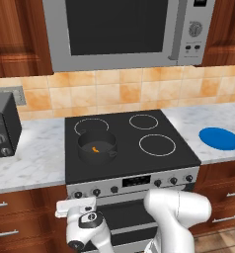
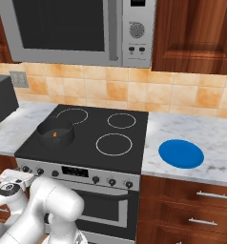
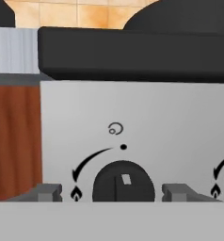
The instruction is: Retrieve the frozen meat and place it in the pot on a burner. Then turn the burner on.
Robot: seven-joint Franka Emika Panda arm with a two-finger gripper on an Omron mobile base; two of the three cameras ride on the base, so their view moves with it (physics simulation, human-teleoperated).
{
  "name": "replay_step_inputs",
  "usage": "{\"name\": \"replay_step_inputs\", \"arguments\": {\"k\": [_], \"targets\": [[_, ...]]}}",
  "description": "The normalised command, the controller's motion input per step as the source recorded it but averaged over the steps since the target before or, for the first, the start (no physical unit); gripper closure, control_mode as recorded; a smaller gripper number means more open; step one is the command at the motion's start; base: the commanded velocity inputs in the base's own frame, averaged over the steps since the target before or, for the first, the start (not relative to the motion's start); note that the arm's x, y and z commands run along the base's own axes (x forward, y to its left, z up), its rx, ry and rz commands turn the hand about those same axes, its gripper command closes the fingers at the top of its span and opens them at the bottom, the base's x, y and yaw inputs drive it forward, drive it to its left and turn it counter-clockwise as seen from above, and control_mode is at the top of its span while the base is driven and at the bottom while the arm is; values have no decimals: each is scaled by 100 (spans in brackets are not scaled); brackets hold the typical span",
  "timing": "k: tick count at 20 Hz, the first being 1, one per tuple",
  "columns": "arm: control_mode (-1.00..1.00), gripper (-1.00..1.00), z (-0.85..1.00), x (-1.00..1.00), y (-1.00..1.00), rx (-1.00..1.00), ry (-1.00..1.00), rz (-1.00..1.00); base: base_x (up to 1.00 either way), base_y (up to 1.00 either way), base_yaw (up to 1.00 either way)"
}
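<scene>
My spread gripper [image 3: 112, 192] straddled the knob [image 3: 123, 182]: small, stiff, likely slick, best pinched across its round sides.

The arm [image 1: 176, 217] is showing as a chain of smooth, glossy white shells, fat and rounded like bent pipe, catching soft grey shading along their curves. Darker grey bands are marking the joints between the segments. At the wrist a round dark cap [image 1: 92, 217] with a small pale dot is sitting in the white housing, and a flat, pale, boxy hand [image 1: 76, 205] is capping the end. The jaws are ending in small dark grey tips [image 3: 48, 191].
</scene>
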Motion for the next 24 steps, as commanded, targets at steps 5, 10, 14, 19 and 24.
{"name": "replay_step_inputs", "arguments": {"k": [5,10,14,19,24], "targets": [[-100,100,0,0,0,0,0,0,0,0,0],[-100,100,-3,-3,17,-20,-2,3,0,0,0],[-100,100,-17,0,4,-28,-1,15,0,0,0],[-100,100,0,0,0,-33,-6,19,0,0,0],[-100,100,0,-2,10,-44,-8,19,0,0,0]]}}
